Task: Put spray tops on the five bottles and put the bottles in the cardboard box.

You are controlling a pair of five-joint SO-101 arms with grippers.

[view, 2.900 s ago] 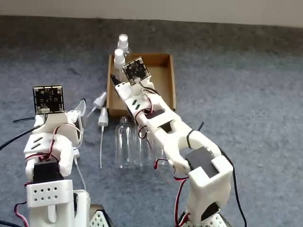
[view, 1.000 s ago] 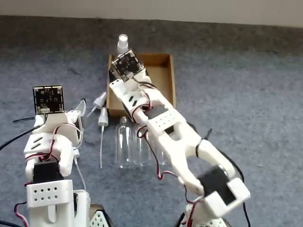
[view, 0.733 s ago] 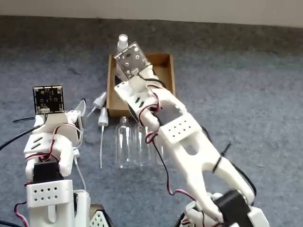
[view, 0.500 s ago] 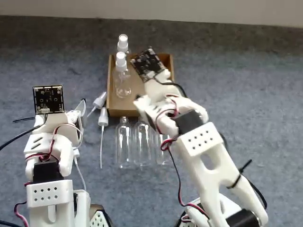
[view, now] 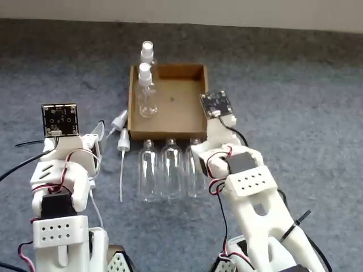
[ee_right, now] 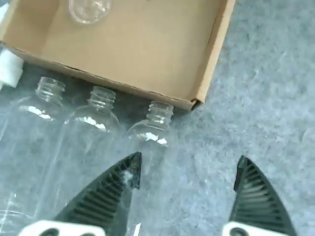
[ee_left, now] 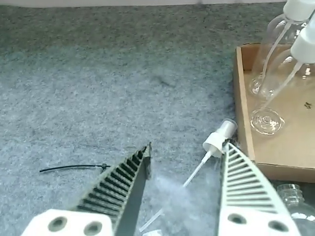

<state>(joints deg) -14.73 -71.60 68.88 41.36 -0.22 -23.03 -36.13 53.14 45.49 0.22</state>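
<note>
The cardboard box (view: 182, 107) lies at the middle of the grey carpet. Two clear bottles with white spray tops (view: 146, 90) (view: 147, 50) stand along its left side, also in the left wrist view (ee_left: 283, 83) (ee_left: 273, 46). Three topless bottles (view: 148, 170) (view: 171, 169) (view: 193, 169) lie in a row before the box. Two loose spray tops (view: 119, 120) (view: 123, 141) lie left of the box. My right gripper (ee_right: 188, 158) is open above the rightmost bottle's neck (ee_right: 158, 113). My left gripper (ee_left: 187, 146) is open, one spray top (ee_left: 219, 137) just off one fingertip.
A thin black cable tie (ee_left: 74, 168) lies on the carpet left of the left gripper. The box's front wall (ee_right: 147, 93) stands just beyond the bottle necks. Open carpet stretches right of the box (view: 283, 113).
My right arm opened its gripper beside a capped bottle in the box's left side, then pulled back and swung right to the box's front right corner. The left arm barely moved.
</note>
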